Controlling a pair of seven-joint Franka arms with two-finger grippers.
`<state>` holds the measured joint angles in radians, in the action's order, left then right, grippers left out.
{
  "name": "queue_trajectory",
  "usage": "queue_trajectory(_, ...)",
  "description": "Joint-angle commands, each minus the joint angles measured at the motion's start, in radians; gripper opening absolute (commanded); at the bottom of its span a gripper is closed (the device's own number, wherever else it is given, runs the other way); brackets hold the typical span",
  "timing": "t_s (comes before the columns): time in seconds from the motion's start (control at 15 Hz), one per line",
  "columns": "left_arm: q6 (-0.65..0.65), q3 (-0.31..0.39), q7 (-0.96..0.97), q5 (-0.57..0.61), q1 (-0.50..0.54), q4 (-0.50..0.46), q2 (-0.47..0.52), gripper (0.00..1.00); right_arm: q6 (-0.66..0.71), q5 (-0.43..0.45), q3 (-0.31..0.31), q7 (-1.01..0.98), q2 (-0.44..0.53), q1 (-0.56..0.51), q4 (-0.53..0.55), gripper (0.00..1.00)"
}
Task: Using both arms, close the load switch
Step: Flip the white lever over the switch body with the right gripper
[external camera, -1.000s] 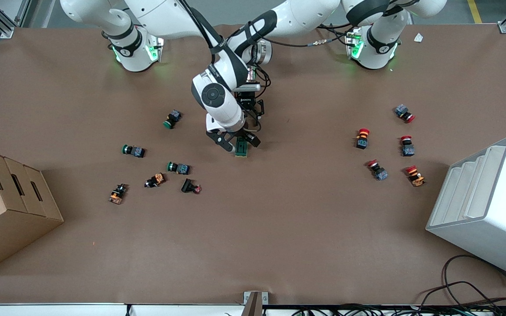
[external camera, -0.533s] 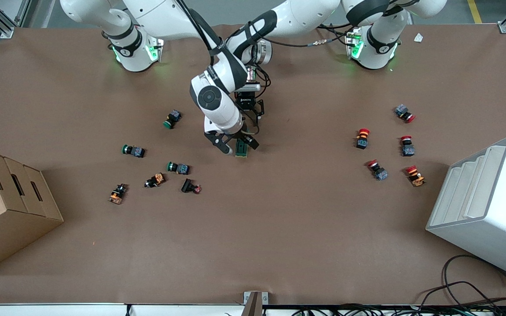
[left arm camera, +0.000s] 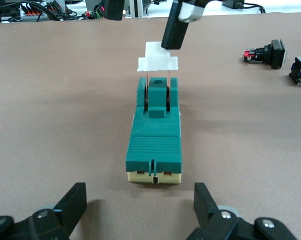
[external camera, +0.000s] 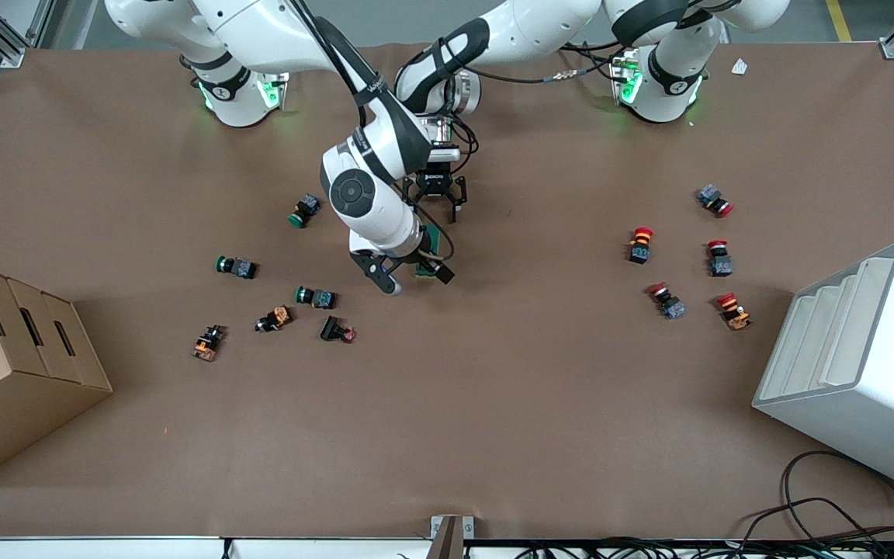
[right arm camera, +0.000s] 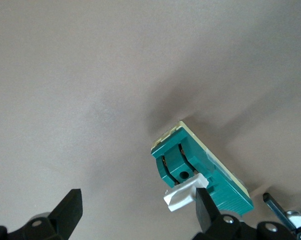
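The load switch (left arm camera: pixel 154 135) is a dark green block on a cream base, lying on the brown table near its middle. Its white lever (left arm camera: pixel 158 59) stands raised at the end nearer the front camera. My right gripper (external camera: pixel 416 281) hangs open over that end, and one of its fingers (right arm camera: pixel 206 212) is above the lever (right arm camera: pixel 183 195). In the front view the right hand hides most of the switch (external camera: pixel 423 271). My left gripper (external camera: pixel 435 213) is open, low at the switch's other end, with its fingers (left arm camera: pixel 70 205) apart from the block.
Several green and orange push buttons (external camera: pixel 315 296) lie toward the right arm's end, beside a cardboard box (external camera: pixel 20 365). Several red ones (external camera: pixel 641 244) lie toward the left arm's end, near a white stepped rack (external camera: pixel 858 365).
My right gripper has shifted toward the front camera, over the switch's lever end. My left gripper has not moved.
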<state>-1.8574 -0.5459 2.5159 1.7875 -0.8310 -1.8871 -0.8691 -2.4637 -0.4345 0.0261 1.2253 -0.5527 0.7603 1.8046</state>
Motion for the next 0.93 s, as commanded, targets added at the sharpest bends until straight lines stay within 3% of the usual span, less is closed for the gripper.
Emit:
queue_trajectory(0.0, -0.022, -0.005, 0.015, -0.002, 0.004, -0.003, -0.045, 0.95, -0.003, -0.01, -0.006, -0.006, -0.006, 0.001, -0.004, 1.0)
queue_trajectory(0.87, -0.022, -0.005, 0.012, -0.005, 0.004, -0.015, -0.041, 0.95, -0.015, 0.011, -0.003, -0.015, -0.081, -0.004, -0.082, 1.0)
